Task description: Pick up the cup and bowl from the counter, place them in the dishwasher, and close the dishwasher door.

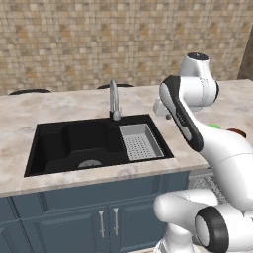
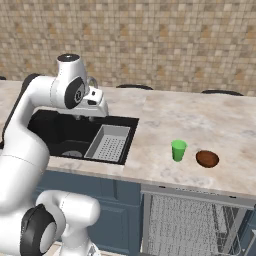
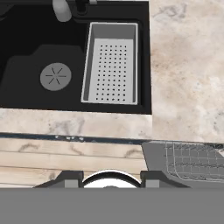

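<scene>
Nearest the right base camera, the arm's white lower joints rise from the lower left, and the arm bends up in front of the black sink (image 2: 75, 132). The gripper (image 2: 84, 118) hangs in front of the counter's edge, short of the sink and its grey perforated drainer tray (image 2: 109, 143). In the hand view its 2 dark finger bases sit apart at the bottom edge with nothing between them, but the tips themselves are cut off there, so I cannot tell how wide the jaws stand; it looks empty.

The cup (image 2: 178, 150) stands upright on the counter (image 2: 200, 117), well to the right of the sink, and the bowl (image 2: 207, 159) rests just beside it on the far side from the sink, apart from it. In the left base view only slivers of green and reddish-brown peek past the arm. Both lie well apart from the gripper.

Below that stretch of counter the dishwasher (image 2: 195, 220) stands open, its grey wire rack (image 2: 185, 225) exposed and, as far as it shows, bare. The same rack shows at the lower right of the hand view. The dishwasher door is not clearly made out from here.

As a judgement, the task is at its start: 0 of the 2 items are loaded. Left to do: reach to the right for the cup, set it in the rack, do the same with the bowl, then shut the door.
</scene>
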Robot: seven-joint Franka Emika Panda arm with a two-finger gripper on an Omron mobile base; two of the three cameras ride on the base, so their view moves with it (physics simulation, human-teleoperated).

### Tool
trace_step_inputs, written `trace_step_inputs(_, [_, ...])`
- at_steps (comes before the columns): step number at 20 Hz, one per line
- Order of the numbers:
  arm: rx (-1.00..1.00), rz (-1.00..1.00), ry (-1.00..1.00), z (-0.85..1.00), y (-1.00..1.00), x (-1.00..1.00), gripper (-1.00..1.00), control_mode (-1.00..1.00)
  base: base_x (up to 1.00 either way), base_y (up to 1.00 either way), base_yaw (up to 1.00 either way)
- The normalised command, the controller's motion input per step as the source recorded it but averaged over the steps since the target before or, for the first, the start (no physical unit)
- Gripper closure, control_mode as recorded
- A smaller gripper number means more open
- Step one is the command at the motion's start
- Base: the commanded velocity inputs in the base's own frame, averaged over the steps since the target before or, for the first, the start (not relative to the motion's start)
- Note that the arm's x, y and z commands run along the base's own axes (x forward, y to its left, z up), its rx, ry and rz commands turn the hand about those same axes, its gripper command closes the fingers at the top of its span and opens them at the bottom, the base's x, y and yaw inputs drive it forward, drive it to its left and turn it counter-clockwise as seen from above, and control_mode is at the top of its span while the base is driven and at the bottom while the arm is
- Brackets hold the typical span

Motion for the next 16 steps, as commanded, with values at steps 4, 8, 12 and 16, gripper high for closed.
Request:
trace_step_inputs(4, [0.0,0.0,0.0,0.0,-0.04,0.0,-1.0,-1.0,0.0,0.0,0.0])
trace_step_inputs(8, [0.0,0.0,0.0,0.0,-0.13,0.0,-1.0,-1.0,0.0,0.0,0.0])
trace_step_inputs(12, [0.0,0.0,0.0,0.0,-0.19,0.0,-1.0,-1.0,0.0,0.0,0.0])
trace_step_inputs(16, [0.0,0.0,0.0,0.0,-0.2,0.0,-1.0,-1.0,0.0,0.0,0.0])
